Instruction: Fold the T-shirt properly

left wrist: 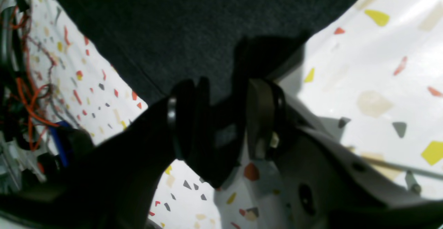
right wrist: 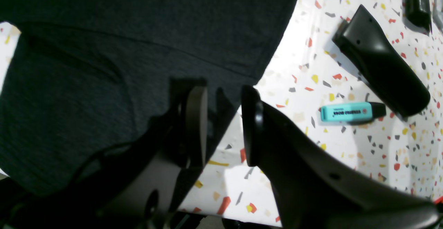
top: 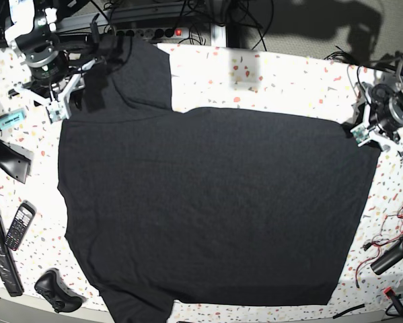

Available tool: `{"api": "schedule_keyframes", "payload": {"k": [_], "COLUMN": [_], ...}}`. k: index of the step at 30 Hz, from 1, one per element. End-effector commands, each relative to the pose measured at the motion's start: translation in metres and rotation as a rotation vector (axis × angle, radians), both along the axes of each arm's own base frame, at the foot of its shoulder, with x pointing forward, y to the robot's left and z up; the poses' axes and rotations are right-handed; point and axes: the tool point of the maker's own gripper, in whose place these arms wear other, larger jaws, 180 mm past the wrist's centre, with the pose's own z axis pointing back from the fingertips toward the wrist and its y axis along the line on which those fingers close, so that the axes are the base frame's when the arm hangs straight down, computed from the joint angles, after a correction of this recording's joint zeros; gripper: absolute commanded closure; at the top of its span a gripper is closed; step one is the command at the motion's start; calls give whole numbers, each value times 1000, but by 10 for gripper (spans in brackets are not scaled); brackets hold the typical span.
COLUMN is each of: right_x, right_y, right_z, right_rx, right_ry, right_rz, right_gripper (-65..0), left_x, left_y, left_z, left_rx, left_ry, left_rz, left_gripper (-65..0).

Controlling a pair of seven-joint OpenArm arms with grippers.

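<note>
**Grippers poised at opposite corners of spread T-shirt**

Jaws parted and empty, the left gripper [left wrist: 225,118] hovers over a corner of the black T-shirt [top: 208,208], its two pads apart with dark cloth and speckled tabletop showing between them. The right gripper [right wrist: 223,118] also stands open with nothing between its pads, at the shirt's edge by a sleeve. The T-shirt lies flat, plain side up, across most of the terrazzo-patterned table [top: 268,74], one sleeve reaching toward the far edge and the other toward the near edge. Beside the right gripper lie a turquoise highlighter [right wrist: 349,112] and a black handle-shaped tool [right wrist: 377,61], both off the cloth. A mobile phone [top: 18,225] and a game controller [top: 55,291] rest along the same side. Red and black cables [top: 383,242] trail near the left arm's side, clear of the hem. Bare table borders much of the shirt. Both arms reach down from the table's far corners.
</note>
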Motion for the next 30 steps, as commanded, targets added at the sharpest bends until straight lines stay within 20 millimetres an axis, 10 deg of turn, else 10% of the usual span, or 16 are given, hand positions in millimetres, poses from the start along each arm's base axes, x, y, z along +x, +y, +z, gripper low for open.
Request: {"api": "schedule_keyframes", "payload": {"k": [1, 13, 30], "right_x": [5, 5, 6], "right_y": [0, 0, 0], "right_z": [11, 11, 11], "right_rx": [-15, -15, -15], "right_ry": [-39, -40, -41], "right_rz": [16, 16, 16], "right_gripper": [-169, -169, -169], "left_x": [22, 21, -30], "left_y": [20, 16, 28], "left_z": [17, 18, 16], "left_rx": [72, -24, 63], "left_ry": [-90, -78, 24], "left_rz": [50, 98, -12], "left_gripper": [-232, -232, -230]}}
